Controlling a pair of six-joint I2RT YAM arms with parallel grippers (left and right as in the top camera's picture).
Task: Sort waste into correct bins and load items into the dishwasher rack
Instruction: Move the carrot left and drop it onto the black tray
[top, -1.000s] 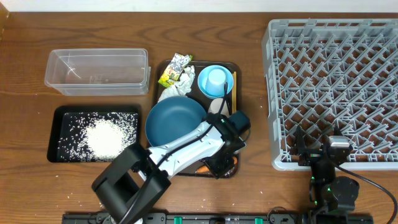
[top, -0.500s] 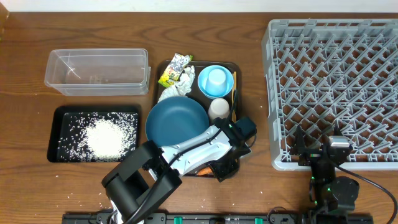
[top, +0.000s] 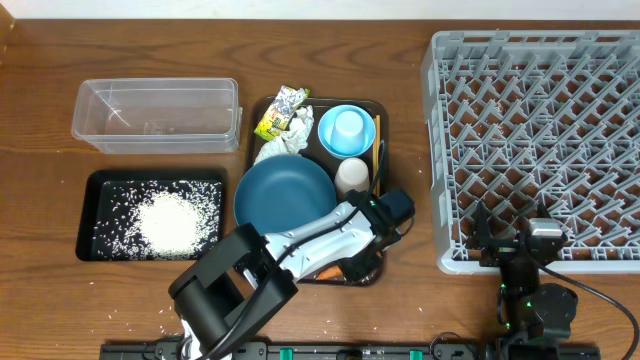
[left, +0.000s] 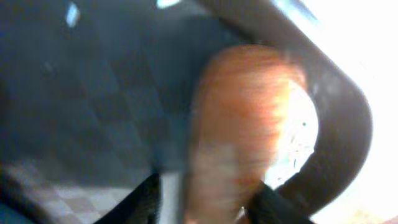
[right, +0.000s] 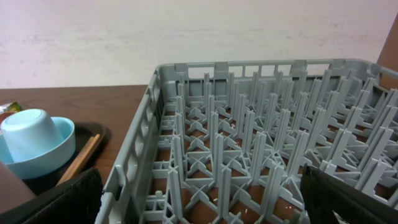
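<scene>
My left gripper (top: 362, 262) is down in the front right corner of the brown serving tray (top: 381, 106). In the left wrist view the orange carrot (left: 239, 124) lies between its fingers (left: 208, 202). It touches the right finger, and a narrow gap shows at the left finger. A bit of the carrot (top: 326, 272) shows from above. The blue plate (top: 284, 193), white cup (top: 351, 175), light-blue bowl (top: 335, 143) with the light-blue cup (top: 349, 127) in it, chopsticks (top: 376, 152), tissue (top: 299, 126) and snack wrapper (top: 279, 111) sit on the tray. My right gripper (right: 199, 205) is open at the grey rack's (top: 540, 140) front edge.
The clear tub (top: 157, 114) stands at the back left. The black tray (top: 98, 187) in front of it holds a heap of rice (top: 170, 220). A few grains lie on the table near it.
My left gripper has moved down onto the carrot, uncovering the white cup. The right arm has not moved.
</scene>
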